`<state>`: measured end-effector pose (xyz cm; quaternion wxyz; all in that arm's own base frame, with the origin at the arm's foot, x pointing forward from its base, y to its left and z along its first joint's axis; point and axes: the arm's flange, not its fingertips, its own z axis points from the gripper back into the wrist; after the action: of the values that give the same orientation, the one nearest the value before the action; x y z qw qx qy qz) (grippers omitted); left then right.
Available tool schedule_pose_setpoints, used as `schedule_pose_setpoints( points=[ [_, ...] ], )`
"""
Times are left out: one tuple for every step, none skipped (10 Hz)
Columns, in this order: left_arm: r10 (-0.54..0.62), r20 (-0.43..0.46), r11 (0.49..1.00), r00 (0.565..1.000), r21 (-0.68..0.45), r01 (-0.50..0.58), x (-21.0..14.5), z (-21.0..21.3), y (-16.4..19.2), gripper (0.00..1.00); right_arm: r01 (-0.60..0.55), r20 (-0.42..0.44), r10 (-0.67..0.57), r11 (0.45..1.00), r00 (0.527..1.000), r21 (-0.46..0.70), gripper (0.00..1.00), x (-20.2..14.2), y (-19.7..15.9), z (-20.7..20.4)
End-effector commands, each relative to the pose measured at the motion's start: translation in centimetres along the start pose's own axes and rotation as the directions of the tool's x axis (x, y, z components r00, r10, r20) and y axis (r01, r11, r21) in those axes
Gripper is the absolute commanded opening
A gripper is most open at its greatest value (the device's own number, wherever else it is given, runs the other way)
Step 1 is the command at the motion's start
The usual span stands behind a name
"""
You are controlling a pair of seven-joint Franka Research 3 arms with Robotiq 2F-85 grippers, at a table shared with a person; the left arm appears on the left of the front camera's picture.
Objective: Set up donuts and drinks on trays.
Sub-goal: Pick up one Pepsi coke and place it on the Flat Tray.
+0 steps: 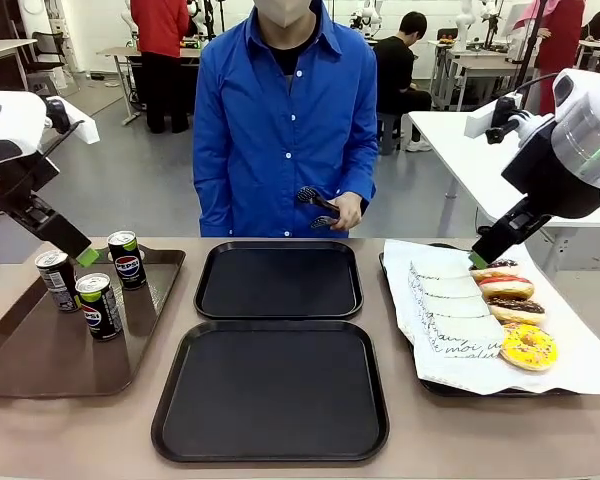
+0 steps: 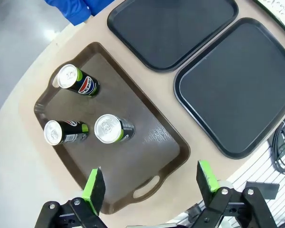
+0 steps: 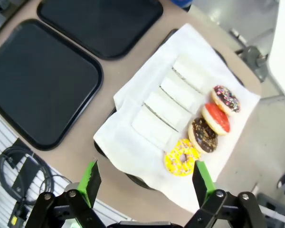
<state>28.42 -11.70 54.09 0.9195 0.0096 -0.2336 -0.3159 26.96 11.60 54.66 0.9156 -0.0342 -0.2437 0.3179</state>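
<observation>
Black square plastic trays (image 1: 271,390) lay bare; slim black soda cans (image 1: 100,305) stood left of them, glazed ring donuts (image 1: 528,347) right. Left pincer (image 2: 149,179) and right pincer (image 3: 146,180) gaped wide, empty. All remained undone.

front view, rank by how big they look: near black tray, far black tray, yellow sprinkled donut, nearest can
1. near black tray, though it is nearer the camera, so unsure
2. far black tray
3. yellow sprinkled donut and nearest can, about alike
</observation>
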Motion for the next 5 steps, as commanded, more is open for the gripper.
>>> schedule_pose_setpoints(
  points=[
    [-0.005,0.017,1.0,1.0,0.0,0.005,0.8,-0.9,0.0,1.0,0.013,0.033,-0.014,0.999,0.999,0.037,1.0,1.1,0.1,-1.3],
    [0.0,0.0,1.0,1.0,0.0,0.0,0.0,0.0,0.0,1.0,0.0,0.0,0.0,1.0,1.0,0.0,1.0,0.0,0.0,0.0],
    [0.303,0.109,0.889,0.947,-0.391,-0.24,-1.1,-0.7,2.9,1.0,0.307,0.033,-0.326,0.917,0.945,0.255,1.0,-2.3,-3.1,-1.7],
    [0.515,0.097,0.696,0.851,-0.627,-0.35,-3.4,-1.7,6.0,1.0,0.479,-0.016,-0.529,0.754,0.849,0.449,1.0,-6.1,-6.0,-4.3],
    [0.647,0.056,0.507,0.76,-0.777,-0.374,-5.8,-2.4,8.1,1.0,0.584,-0.084,-0.652,0.607,0.754,0.538,1.0,-9.9,-8.4,-6.6]
  ],
)
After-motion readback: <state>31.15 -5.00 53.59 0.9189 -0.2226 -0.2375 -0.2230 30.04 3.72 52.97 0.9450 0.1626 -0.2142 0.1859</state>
